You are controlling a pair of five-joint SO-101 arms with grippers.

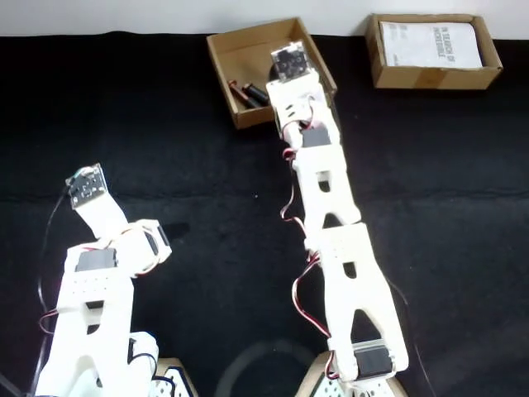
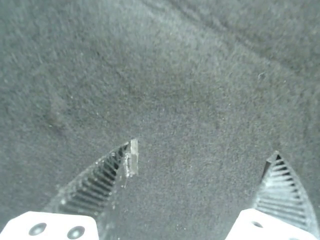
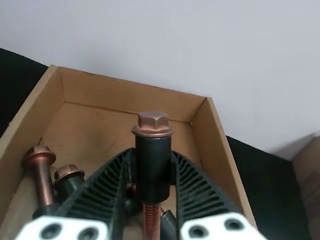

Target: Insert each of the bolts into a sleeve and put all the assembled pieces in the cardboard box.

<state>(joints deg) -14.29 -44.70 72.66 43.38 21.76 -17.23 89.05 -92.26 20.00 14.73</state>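
Clamping a sleeve [image 3: 151, 167] with its bolt [image 3: 152, 124] upright, the right gripper [image 3: 151, 161] hangs above the cardboard box [image 3: 125, 92]; the left gripper [image 2: 202, 155] gapes empty.

The right pincer [image 3: 152, 156] holds a sleeved bolt [image 3: 152, 170] above the cardboard box [image 3: 125, 95], with assembled pieces [image 3: 42, 175] lying inside.

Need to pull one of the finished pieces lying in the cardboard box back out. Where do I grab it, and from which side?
Probably the black sleeve, mid-length, coming straight down from above with jaws across its axis: the pieces lie slanted on the cardboard box floor, so its walls likely block side approaches. The right gripper holds another piece.
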